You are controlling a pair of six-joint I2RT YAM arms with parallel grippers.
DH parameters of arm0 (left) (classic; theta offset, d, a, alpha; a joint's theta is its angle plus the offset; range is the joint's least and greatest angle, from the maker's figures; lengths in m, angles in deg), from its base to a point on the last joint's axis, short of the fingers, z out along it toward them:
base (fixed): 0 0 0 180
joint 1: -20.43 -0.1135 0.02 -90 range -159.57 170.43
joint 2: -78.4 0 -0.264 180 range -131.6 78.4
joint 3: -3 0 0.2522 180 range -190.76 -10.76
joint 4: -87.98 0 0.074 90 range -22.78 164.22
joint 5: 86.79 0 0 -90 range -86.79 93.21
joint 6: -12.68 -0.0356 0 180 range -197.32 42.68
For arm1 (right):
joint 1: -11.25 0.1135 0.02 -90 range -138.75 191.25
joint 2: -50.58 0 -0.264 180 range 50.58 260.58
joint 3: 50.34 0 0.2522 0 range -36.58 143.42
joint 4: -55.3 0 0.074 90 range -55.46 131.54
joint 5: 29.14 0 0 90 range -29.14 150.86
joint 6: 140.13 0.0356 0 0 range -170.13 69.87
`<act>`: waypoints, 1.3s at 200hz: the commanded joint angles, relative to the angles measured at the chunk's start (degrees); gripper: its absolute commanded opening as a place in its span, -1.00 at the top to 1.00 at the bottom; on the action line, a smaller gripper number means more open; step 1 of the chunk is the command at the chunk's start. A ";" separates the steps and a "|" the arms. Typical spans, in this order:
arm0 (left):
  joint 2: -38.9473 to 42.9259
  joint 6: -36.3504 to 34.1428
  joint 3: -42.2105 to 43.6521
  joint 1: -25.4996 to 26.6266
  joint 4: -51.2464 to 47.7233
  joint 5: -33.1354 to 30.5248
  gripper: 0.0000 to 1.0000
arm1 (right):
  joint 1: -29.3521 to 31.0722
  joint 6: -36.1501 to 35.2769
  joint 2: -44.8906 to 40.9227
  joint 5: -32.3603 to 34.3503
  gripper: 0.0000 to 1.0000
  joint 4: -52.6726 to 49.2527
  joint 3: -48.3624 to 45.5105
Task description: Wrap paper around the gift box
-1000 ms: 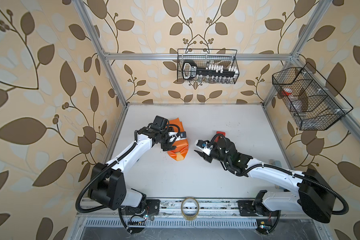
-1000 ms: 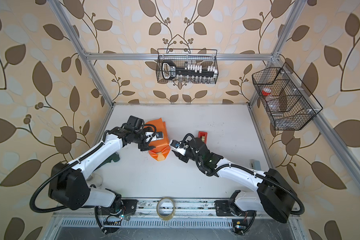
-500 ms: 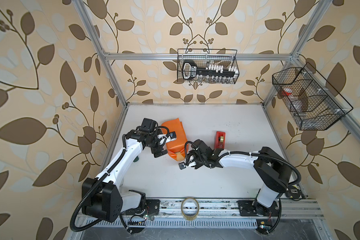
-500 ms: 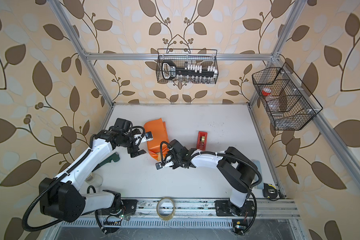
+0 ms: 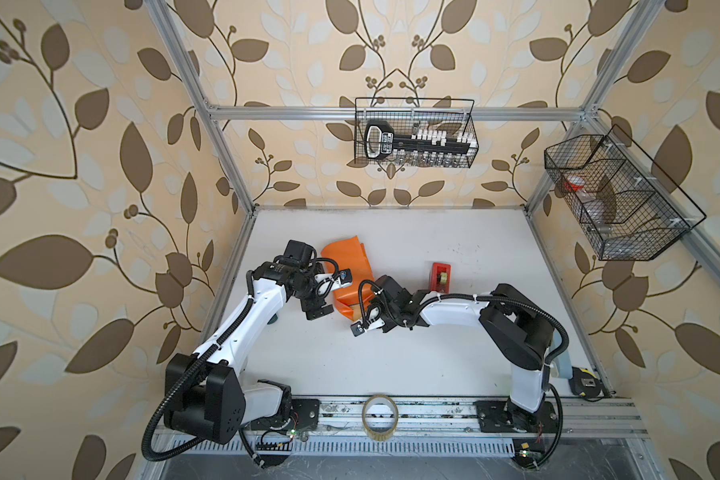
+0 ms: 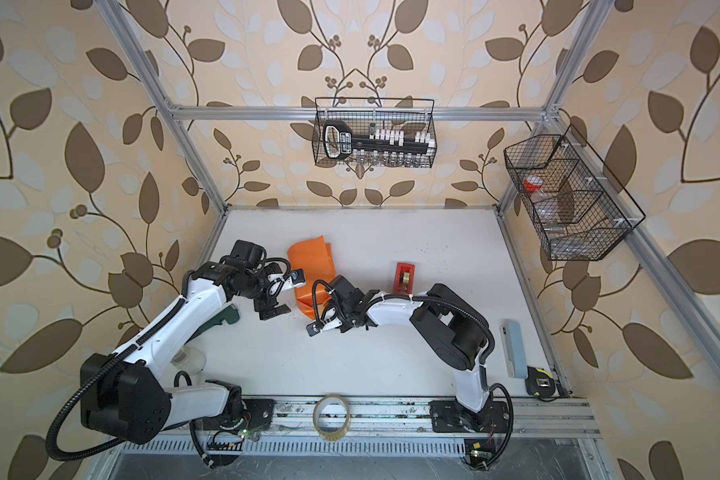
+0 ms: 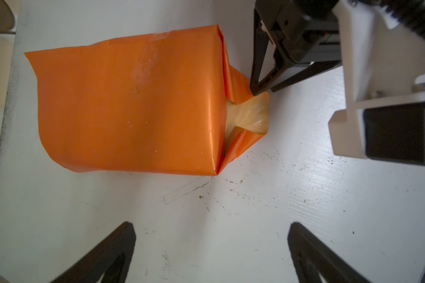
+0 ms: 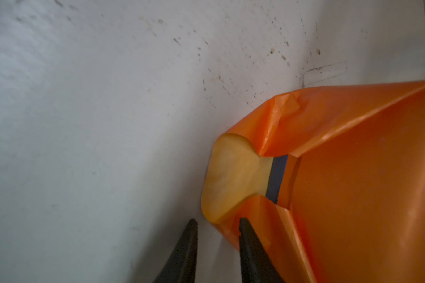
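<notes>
Glossy paper [image 7: 133, 103], scuffed matt tabletop [image 7: 231, 220]

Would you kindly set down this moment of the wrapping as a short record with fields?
gift box: inside the paper, only a blue strip showing at one end
paper: orange side out around the box; tan flap sticking out at that end; opposite end unfolded
left gripper: jaws wide open, holding nothing, beside the wrapped box
right gripper: jaws narrowly apart at a corner fold of the open end
tape dispenser: red, standing apart from the box
tape roll: yellowish, at the near edge, untouched
</notes>
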 commanded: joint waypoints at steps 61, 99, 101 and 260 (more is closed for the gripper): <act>-0.96 -1.59 -1.25 -1.29 -0.16 0.43 -0.98 | -0.79 -4.10 4.30 0.37 0.60 -3.61 1.28; -1.22 -1.50 -1.89 -1.29 -0.23 0.78 -0.98 | -0.44 -5.90 5.22 0.03 0.58 -4.34 1.71; -1.23 -1.53 -1.93 -1.29 -0.21 0.78 -0.98 | -0.41 -5.86 5.42 0.12 0.58 -4.49 1.80; 0.29 -9.70 6.63 -3.55 12.24 11.88 -0.98 | -2.62 4.57 -1.44 -8.55 1.00 0.65 -0.55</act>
